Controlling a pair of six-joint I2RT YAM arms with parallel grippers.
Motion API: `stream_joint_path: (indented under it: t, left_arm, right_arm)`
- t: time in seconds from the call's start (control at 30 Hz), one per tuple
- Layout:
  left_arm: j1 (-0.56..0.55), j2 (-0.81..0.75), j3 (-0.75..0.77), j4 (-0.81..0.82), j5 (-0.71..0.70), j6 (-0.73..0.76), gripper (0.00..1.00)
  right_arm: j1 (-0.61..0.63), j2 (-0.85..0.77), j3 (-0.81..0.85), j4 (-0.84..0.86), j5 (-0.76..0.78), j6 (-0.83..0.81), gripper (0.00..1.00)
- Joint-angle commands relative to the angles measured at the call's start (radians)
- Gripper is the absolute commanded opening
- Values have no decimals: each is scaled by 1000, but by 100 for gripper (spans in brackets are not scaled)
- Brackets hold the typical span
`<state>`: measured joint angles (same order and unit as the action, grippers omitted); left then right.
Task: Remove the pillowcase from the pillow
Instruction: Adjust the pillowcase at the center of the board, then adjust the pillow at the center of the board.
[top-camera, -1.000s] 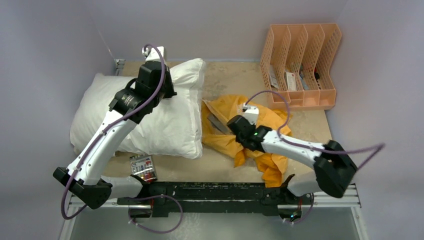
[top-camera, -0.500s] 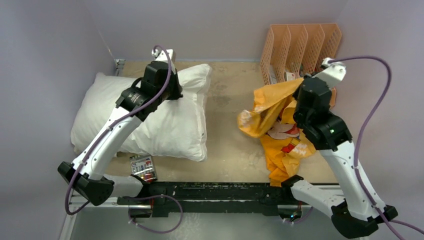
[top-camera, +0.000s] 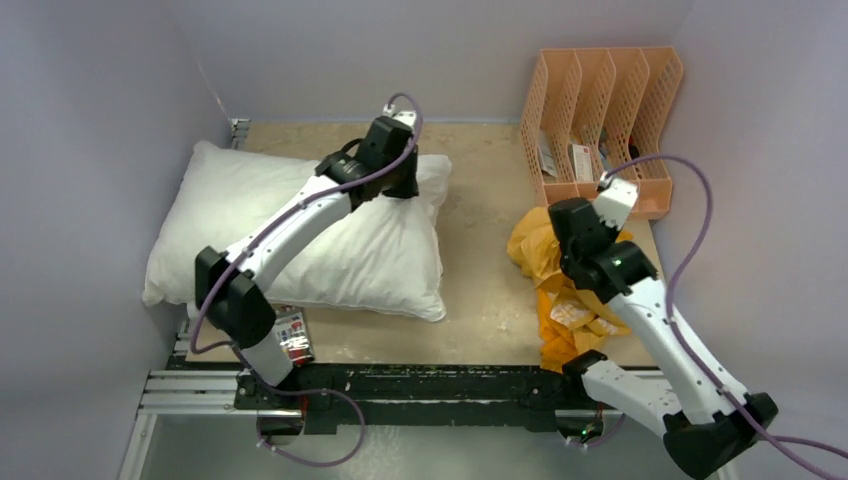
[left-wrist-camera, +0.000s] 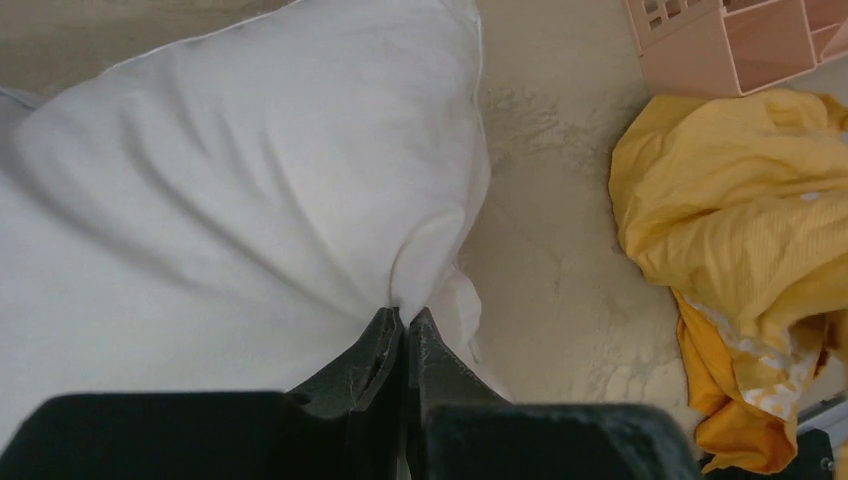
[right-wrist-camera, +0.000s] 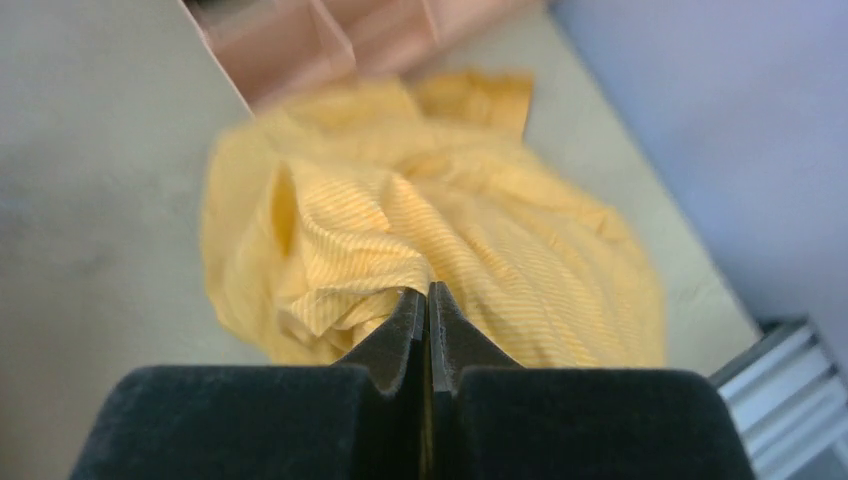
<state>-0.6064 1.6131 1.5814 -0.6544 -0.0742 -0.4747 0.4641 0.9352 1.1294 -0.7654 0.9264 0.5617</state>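
The white pillow (top-camera: 300, 230) lies on the left half of the table, bare of its cover. My left gripper (top-camera: 403, 188) is shut on a pinch of fabric at the pillow's far right corner; the left wrist view shows the pillow (left-wrist-camera: 230, 180) puckering at the gripper (left-wrist-camera: 405, 312). The orange-yellow pillowcase (top-camera: 560, 295) hangs crumpled at the right, apart from the pillow. My right gripper (top-camera: 562, 238) is shut on a fold at its top; the right wrist view shows the striped pillowcase (right-wrist-camera: 470, 220) bunched at the gripper (right-wrist-camera: 428, 288). The pillowcase also shows in the left wrist view (left-wrist-camera: 740, 220).
A peach plastic file rack (top-camera: 600, 120) holding a few items stands at the back right, just behind the pillowcase. A small printed card (top-camera: 290, 335) lies by the pillow's near edge. The black and aluminium arm rail (top-camera: 420, 385) runs along the front. Walls close in on three sides.
My right gripper swung the pillowcase up to the right, away from the pillow, and still holds it up. My left gripper moved right, dragging the pillow's corner with it.
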Motion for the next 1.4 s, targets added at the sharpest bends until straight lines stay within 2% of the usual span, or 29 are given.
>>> stream_joint_path:
  t: [0.0,0.03,0.13,0.2,0.27,0.33,0.37,0.4,0.43,0.47,0.53,0.6,0.73,0.8,0.93,1.03,1.1,1.17,1.23,1.3,1.37]
  left_arm:
    - [-53,106,213,63,-14,35,0]
    - [-53,136,230,63,-10,36,0]
    - [-58,202,248,82,30,28,0]
    - [-67,236,260,99,82,20,0]
    - [-88,263,282,88,119,21,0]
    - [-109,273,297,57,117,44,16]
    - [-111,270,297,49,114,48,29]
    - [-111,258,291,45,109,49,48]
    - [-112,237,286,43,94,48,53]
    - [-112,209,274,45,79,50,57]
    - [-110,142,262,42,17,56,62]
    - [-110,69,264,19,-37,70,65]
    - [-83,-62,219,-15,-139,99,69]
    - [-43,-128,164,-26,-183,93,70]
    - [90,-277,-13,-4,-211,57,71]
    - [137,-363,-121,-56,-351,32,78]
    - [188,-402,-167,-108,-414,15,79]
    - [249,-452,-204,-151,-485,20,79]
    - [360,-509,-244,-144,-528,57,84]
    - [504,-542,-262,-123,-450,92,89]
    - [638,-527,-259,-125,-321,105,89]
  right_arm:
    - [-4,-23,-239,-124,-202,415,0]
    - [-6,-30,-306,-100,-244,464,1]
    - [-12,-30,-359,-12,-322,497,14]
    - [-13,-9,-325,-17,-306,486,16]
    - [-13,10,-256,-36,-265,434,23]
    - [-12,16,-177,-47,-221,361,29]
    - [-13,12,-139,-49,-198,323,31]
    - [-13,6,-108,-46,-178,290,33]
    - [-13,-6,-79,-35,-161,253,36]
    - [-13,-21,-59,-15,-155,208,37]
    - [-13,-56,-36,45,-157,123,47]
    - [-12,-89,-24,101,-174,63,51]
    - [-13,-122,-42,169,-225,5,55]
    - [-13,-119,-76,168,-253,26,56]
    - [-13,-70,-187,214,-432,48,50]
    - [-13,9,-235,195,-523,139,45]
    - [-12,57,-227,252,-650,94,52]
    - [-12,85,-221,377,-851,0,64]
    - [-13,109,-183,458,-966,3,78]
    - [-10,159,-160,583,-1111,38,83]
    - [13,266,-91,604,-1176,42,87]
